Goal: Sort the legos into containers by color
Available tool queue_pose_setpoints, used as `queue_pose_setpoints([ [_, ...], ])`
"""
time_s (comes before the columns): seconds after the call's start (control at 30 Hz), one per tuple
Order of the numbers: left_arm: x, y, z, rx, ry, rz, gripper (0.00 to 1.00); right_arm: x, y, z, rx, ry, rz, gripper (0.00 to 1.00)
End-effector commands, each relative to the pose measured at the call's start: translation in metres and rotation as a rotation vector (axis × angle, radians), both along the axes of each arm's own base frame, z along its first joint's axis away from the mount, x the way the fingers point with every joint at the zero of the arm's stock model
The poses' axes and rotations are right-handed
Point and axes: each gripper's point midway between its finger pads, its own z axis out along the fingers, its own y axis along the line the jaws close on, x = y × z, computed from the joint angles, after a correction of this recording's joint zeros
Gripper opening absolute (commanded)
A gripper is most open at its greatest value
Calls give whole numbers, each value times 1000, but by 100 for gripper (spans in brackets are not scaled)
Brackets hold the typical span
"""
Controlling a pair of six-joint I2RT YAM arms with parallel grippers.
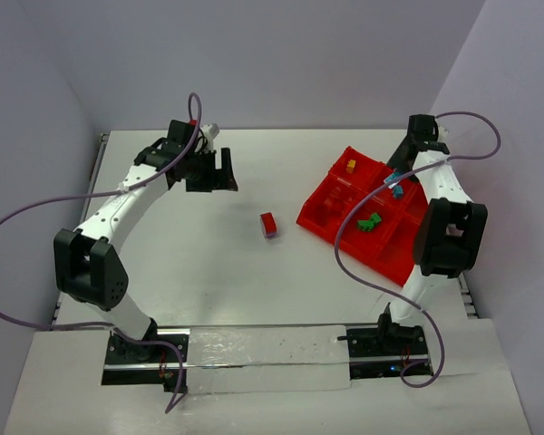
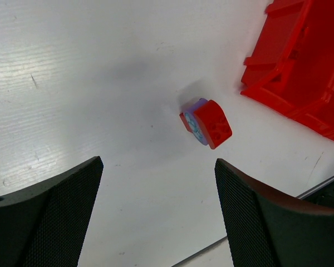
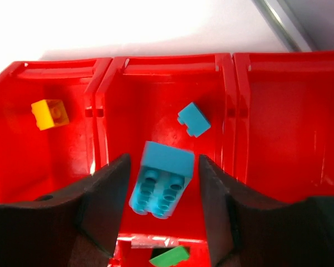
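Note:
My right gripper (image 3: pixel 162 167) hangs over the middle back compartment of the red tray (image 3: pixel 234 94). It is open, and a teal brick (image 3: pixel 161 181) sits loose between its fingers with a gap on each side. A smaller teal brick (image 3: pixel 193 119) lies in the same compartment. The compartment to the left holds a yellow brick (image 3: pixel 50 113), and a green brick (image 3: pixel 170 256) shows in the one below. On the table lies a red brick (image 2: pixel 211 123) with a purple piece (image 2: pixel 192 124) stuck to it. My left gripper (image 2: pixel 158 167) is open above the table, short of that brick.
The tray (image 1: pixel 313 220) lies tilted at the right of the table, with green bricks (image 1: pixel 370 221) in a middle compartment. The red brick (image 1: pixel 269 224) lies alone left of it. My left gripper (image 1: pixel 219 172) is at the back left. Purple cables loop beside both arms.

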Motion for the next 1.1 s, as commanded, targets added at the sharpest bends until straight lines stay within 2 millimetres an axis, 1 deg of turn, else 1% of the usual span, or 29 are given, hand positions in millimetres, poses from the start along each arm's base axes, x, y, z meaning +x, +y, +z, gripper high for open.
queue_pose_setpoints([
  [0.0,15,-6,21,-8,-47,24,89,19,-2,28,-25,-80,22,71],
  [0.07,15,-10,21,-15,-42,16,99,20,-1,37,-30,-96,30,77],
  [0.2,12,-24,19,-28,-35,0,99,17,5,62,-36,-144,61,77],
  [0.3,7,-39,16,-40,-19,-7,99,12,27,83,-27,-193,118,76],
  [0.33,5,-44,15,-43,-13,-9,99,10,35,87,-22,-204,138,76],
  [0.37,4,-48,13,-39,-15,-13,99,7,37,91,-19,-214,146,76],
  [0.4,1,-57,10,-40,-5,-14,99,3,49,95,-11,-224,171,76],
  [0.43,0,-62,7,-43,5,1,98,-2,64,97,-1,-233,206,76],
  [0.47,-1,-67,5,-50,18,13,97,-4,73,96,5,-232,229,76],
  [0.5,-2,-70,3,-53,29,24,96,-5,75,97,5,-234,235,76],
  [0.57,-2,-77,-3,-56,58,77,93,-12,91,100,8,-239,273,76],
  [0.67,-6,-87,-5,-51,63,118,90,-16,95,101,13,-241,284,76],
  [0.73,-13,-94,-9,-45,74,144,88,-18,95,102,14,-241,287,76],
  [0.83,-24,-106,-21,-49,116,159,88,-19,97,104,17,-247,296,76],
  [0.9,-28,-117,-31,-44,138,171,88,-20,98,106,21,-252,299,76],
  [0.93,-29,-120,-33,-36,145,173,88,-20,98,107,23,-256,302,76],
  [0.97,-30,-124,-41,-21,164,174,88,-20,99,108,24,-260,304,76],
  [1.07,-26,-130,-51,29,160,223,88,-23,98,106,19,-253,306,76],
])
